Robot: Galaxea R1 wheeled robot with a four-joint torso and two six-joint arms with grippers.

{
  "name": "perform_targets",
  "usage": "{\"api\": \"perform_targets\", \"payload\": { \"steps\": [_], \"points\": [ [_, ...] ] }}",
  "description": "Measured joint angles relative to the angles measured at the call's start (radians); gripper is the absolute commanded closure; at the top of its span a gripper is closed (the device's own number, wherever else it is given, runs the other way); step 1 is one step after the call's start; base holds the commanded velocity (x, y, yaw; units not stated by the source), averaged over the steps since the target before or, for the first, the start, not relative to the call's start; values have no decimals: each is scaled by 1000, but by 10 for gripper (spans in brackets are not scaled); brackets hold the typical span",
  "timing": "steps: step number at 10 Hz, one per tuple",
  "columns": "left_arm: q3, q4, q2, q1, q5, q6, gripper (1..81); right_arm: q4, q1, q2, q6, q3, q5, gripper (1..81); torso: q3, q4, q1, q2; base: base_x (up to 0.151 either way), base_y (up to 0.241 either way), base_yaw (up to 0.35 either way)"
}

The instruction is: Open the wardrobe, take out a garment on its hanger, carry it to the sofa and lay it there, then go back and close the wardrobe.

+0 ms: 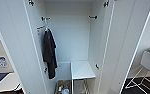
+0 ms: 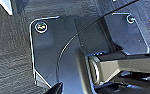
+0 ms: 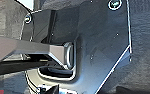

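— Straight ahead, what shows?
— Wardrobe [image 1: 73, 37], both doors wide open; a black T-shirt [image 1: 49, 53] hangs inside at its left, beside a white shelf [image 1: 81, 70].
— Claws?
— Open, both of them.

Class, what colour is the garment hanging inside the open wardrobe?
Black. The garment hanging in the white wardrobe shows best in the head view.

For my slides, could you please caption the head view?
Open white wardrobe with a black garment hanging inside left, beside a white shelf.
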Motion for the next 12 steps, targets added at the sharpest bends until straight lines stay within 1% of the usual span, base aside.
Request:
{"api": "perform_targets", "payload": {
  "steps": [2, 8, 10, 12],
  "points": [
    [0, 0, 2, 0, 1, 0, 10, 0, 0, 0, 0, 0, 0, 10, 0, 0, 0, 0, 104, 0, 0],
    [2, 1, -1, 3, 6, 0, 10, 1, 0, -3, 1, 1, 13, 10, 0, 0, 1, 0, 0, 0, 0],
    [11, 2, -23, 3, 4, -2, 10, 1, 0, -47, 5, 27, 64, 10, 0, 0, 1, 0, 0, 0, 0],
    [49, 2, -76, 1, 3, -5, 10, 2, 0, -122, 9, 99, 71, 10, 0, 0, 1, 0, 0, 0, 0]
  ]
}}
